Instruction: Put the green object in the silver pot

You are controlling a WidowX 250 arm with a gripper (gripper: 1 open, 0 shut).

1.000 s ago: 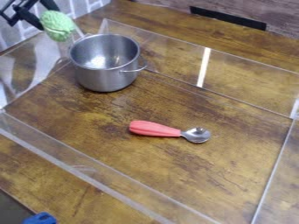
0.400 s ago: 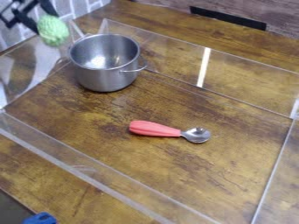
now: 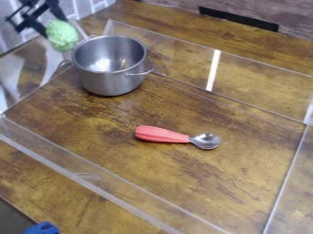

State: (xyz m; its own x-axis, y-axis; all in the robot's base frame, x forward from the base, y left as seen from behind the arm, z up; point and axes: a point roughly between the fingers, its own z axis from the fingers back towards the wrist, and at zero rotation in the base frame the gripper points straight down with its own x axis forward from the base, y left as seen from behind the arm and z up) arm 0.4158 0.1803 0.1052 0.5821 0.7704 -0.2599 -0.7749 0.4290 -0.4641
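The green object [image 3: 61,37], a light green bumpy toy vegetable, hangs in the air at the top left, just left of and above the silver pot's rim. My gripper [image 3: 50,22] reaches in from the top left corner and is shut on it; its dark fingers are partly cut off by the frame edge. The silver pot [image 3: 113,62] stands upright on the wooden table with nothing showing inside it. A short handle sticks out on its right side.
A spoon with a red handle [image 3: 173,137] lies in the middle of the table. Clear plastic walls [image 3: 214,69] fence the work area on all sides. A blue thing [image 3: 43,228] peeks in at the bottom left edge.
The gripper with the green object has sunk a little and shifted slightly right, closer to the pot's left rim. The pot and the spoon have not moved.
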